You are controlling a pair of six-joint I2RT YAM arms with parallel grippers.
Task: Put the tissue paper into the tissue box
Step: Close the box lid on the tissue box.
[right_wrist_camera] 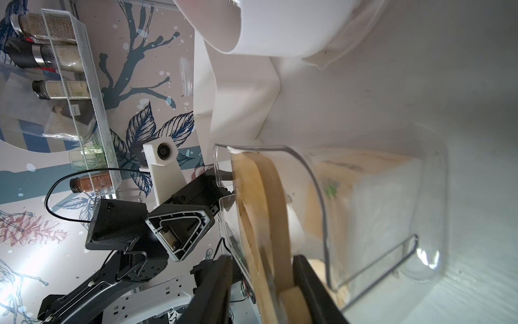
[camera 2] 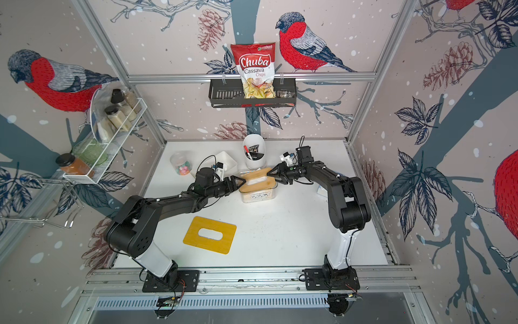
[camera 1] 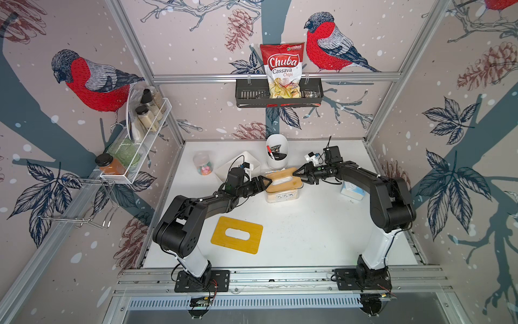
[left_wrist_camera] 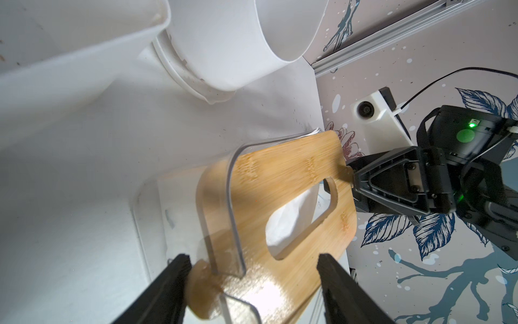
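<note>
One yellow slotted board (camera 1: 218, 235) is lying near on the white bench (camera 1: 308, 224); mid-bench, a bamboo lid (camera 1: 286, 187) is sitting tilted on the clear plastic tissue box (camera 1: 280, 196), white tissue paper (left_wrist_camera: 291, 218) inside. Left pincer (camera 1: 267, 182), spread wide, is straddling its left end, grip unclear; right pincer (camera 1: 295, 175), parted, is touching its right edge. Levelling before release is looking wise.

I note white holder (camera 1: 276, 164) and white tray (camera 1: 234, 168) crowd just behind the tissue box (camera 1: 281, 196); table (camera 1: 314, 230) in front lies open, save the flat yellow lid (camera 1: 221, 237).
</note>
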